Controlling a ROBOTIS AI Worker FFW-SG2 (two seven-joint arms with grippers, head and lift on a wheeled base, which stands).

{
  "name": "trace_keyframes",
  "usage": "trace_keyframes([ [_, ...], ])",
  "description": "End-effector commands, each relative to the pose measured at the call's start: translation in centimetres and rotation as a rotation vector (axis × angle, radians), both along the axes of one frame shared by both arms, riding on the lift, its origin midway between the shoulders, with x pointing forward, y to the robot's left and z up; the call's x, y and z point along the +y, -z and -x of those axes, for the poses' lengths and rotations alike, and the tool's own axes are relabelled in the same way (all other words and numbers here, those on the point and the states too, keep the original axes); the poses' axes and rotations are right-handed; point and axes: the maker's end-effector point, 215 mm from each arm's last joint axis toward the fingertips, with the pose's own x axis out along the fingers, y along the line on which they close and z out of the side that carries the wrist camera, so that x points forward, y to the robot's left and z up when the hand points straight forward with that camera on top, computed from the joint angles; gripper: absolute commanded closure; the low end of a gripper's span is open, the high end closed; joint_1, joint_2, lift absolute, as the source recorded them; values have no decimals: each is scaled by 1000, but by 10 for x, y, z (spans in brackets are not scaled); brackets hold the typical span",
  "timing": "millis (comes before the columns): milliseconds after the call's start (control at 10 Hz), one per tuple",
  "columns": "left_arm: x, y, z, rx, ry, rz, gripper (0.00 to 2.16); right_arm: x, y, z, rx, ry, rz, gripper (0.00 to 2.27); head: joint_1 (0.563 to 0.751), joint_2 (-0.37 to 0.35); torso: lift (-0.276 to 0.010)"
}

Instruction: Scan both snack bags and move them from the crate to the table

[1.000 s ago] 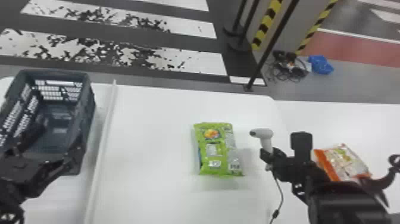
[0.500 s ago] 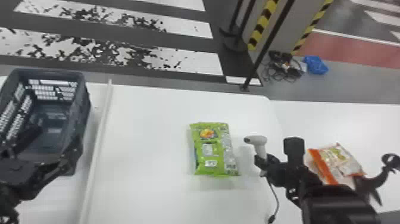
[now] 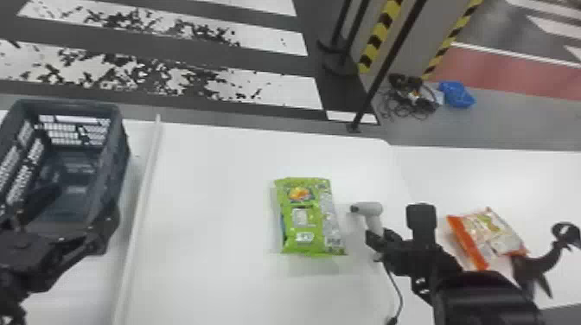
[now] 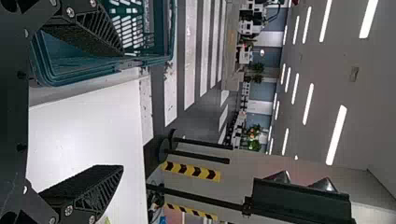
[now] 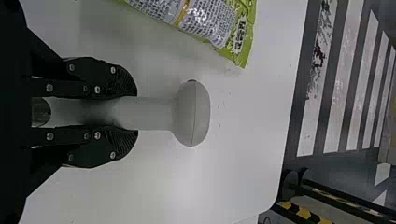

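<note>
Our right gripper holds the scanner, our left gripper gapes wide, and we'd gently pinch the green bag, near head-view centre, or orange bag, lower right, mid-body, both likely light, crushable.

From up top, the head view looks down on the table; the left wrist's faces out past the crate; the right's, up close, shares the head's green bag.

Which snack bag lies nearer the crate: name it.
The green bag, lying between the crate and the scanner held in the right claw. The orange-and-white bag lies right of the scanner, farther from the crate.
</note>
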Motion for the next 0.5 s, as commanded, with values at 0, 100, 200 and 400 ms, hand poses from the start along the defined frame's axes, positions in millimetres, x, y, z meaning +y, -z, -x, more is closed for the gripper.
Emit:
trace_keyframes([
  [0, -1, -1, 0, -3, 0, 2, 151, 1, 1, 0, -5, -1, -3, 1301, 695, -273, -37],
  [100, -1, -1, 1, 0, 1, 0, 151, 0, -2, -2, -15, -2, -1, 873, 695, -273, -37],
  [200, -1, -1, 1, -2, 1, 2, 151, -1, -1, -1, -15, 1, 2, 437, 695, -273, -37],
  [400, 0, -2, 1, -4, -1, 1, 151, -7, -5, -1, -29, 14, 14, 167, 695, -277, -37],
])
